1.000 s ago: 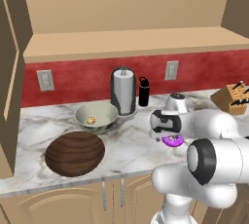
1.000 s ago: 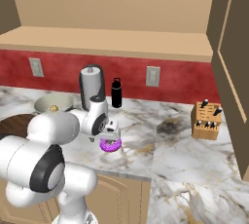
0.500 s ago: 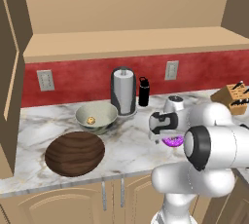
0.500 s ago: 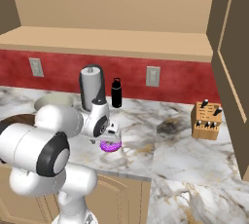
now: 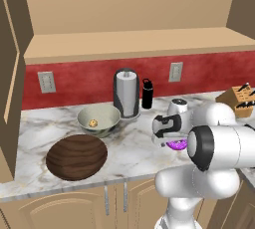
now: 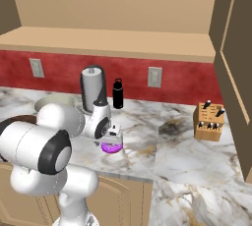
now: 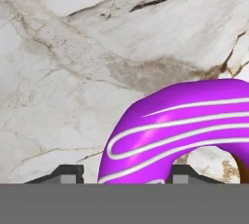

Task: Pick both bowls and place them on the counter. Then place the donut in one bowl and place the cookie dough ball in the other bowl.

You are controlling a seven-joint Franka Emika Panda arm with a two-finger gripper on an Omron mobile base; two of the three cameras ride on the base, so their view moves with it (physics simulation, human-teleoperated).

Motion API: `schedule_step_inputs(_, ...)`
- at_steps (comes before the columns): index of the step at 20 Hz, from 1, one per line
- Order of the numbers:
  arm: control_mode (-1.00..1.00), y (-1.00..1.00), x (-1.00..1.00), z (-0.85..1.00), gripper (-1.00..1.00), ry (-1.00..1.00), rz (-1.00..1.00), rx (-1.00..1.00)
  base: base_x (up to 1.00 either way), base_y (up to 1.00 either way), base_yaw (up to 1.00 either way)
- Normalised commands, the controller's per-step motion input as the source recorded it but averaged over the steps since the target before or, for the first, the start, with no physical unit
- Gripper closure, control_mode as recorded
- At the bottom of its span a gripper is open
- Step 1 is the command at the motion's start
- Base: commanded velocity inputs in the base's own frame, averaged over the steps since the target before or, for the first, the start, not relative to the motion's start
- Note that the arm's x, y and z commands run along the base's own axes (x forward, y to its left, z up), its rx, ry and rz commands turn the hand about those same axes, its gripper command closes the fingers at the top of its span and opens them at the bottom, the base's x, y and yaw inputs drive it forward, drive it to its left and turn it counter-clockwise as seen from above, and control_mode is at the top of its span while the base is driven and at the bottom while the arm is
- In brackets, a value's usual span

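Where the hand (image 7: pixel 124 173) hangs low, the donut (image 7: pixel 180 130) lies between its fingertips.

We see a purple donut (image 7: pixel 180 130) with thin white stripes on white-grey marble counter (image 7: pixel 73 72) veined brown; one bowl (image 5: pixel 76 156) is dark brown, the other (image 5: pixel 98 118) pale grey-green.

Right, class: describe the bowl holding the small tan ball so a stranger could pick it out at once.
Start at the marble counter under the red wall and find the tall paper towel holder. Just to its left sits the pale grey-green bowl. It is deeper and lighter than the wide, dark brown wooden bowl in front of it, and has the speckled ball inside.
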Motion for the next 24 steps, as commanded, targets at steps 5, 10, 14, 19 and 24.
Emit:
schedule_step_inputs(5, -1.0, -0.02, -0.06, 0.02, 1.0, 0.0, 0.0, 0.0, 0.0, 0.0, 0.0)
schedule_step_inputs(10, -1.0, -0.01, -0.34, 0.37, 1.0, 0.0, 0.0, 0.0, 0.0, 0.0, 0.0)
schedule_step_inputs(14, -1.0, 0.07, -0.38, 0.48, 1.0, -0.03, 0.01, 0.0, 0.0, 0.0, 0.0)
schedule_step_inputs(19, -1.0, 0.29, -0.37, 0.51, 1.0, 0.0, 0.06, 0.0, 0.0, 0.0, 0.0)
schedule_step_inputs(24, -1.0, 0.51, -0.26, 0.46, 1.0, -0.07, 0.18, -0.02, 0.0, 0.0, 0.0)
